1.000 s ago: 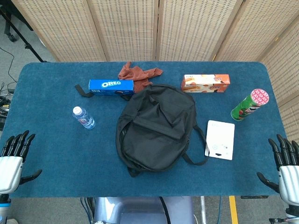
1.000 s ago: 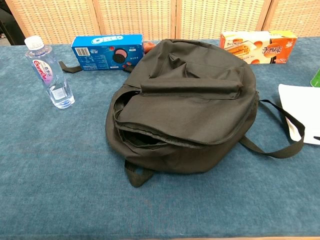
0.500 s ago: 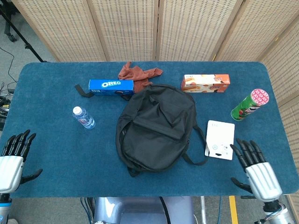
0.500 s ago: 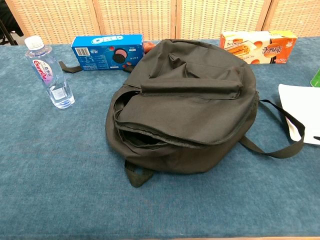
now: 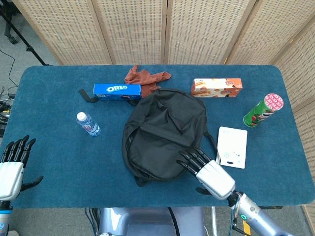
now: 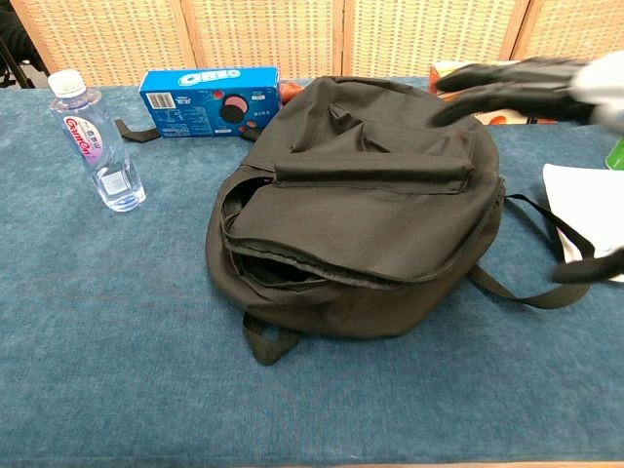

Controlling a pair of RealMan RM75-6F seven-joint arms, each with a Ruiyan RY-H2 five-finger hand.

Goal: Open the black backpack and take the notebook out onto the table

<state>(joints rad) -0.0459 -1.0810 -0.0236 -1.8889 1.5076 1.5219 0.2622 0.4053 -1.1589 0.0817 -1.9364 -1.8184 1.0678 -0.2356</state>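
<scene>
The black backpack [image 5: 165, 132] lies flat in the middle of the blue table, its zipper partly undone along the near left edge [image 6: 292, 268], showing a dark gap. A white notebook [image 5: 232, 147] lies on the table just right of the bag, seen at the right edge in the chest view [image 6: 590, 219]. My right hand [image 5: 209, 172] hovers open over the bag's near right corner, fingers spread and pointing toward the bag; in the chest view it is blurred [image 6: 526, 83]. My left hand [image 5: 12, 164] is open at the table's near left corner, far from the bag.
A water bottle [image 5: 88, 124] stands left of the bag. Behind it are an Oreo box [image 5: 117, 90], a brown cloth [image 5: 145, 77] and an orange snack box [image 5: 216, 87]. A green chip can [image 5: 263, 110] stands at the right. A bag strap [image 6: 546, 283] loops toward the notebook.
My right hand has swept left from the table's near right corner, past the notebook, to above the bag's near right side. The left hand has stayed put.
</scene>
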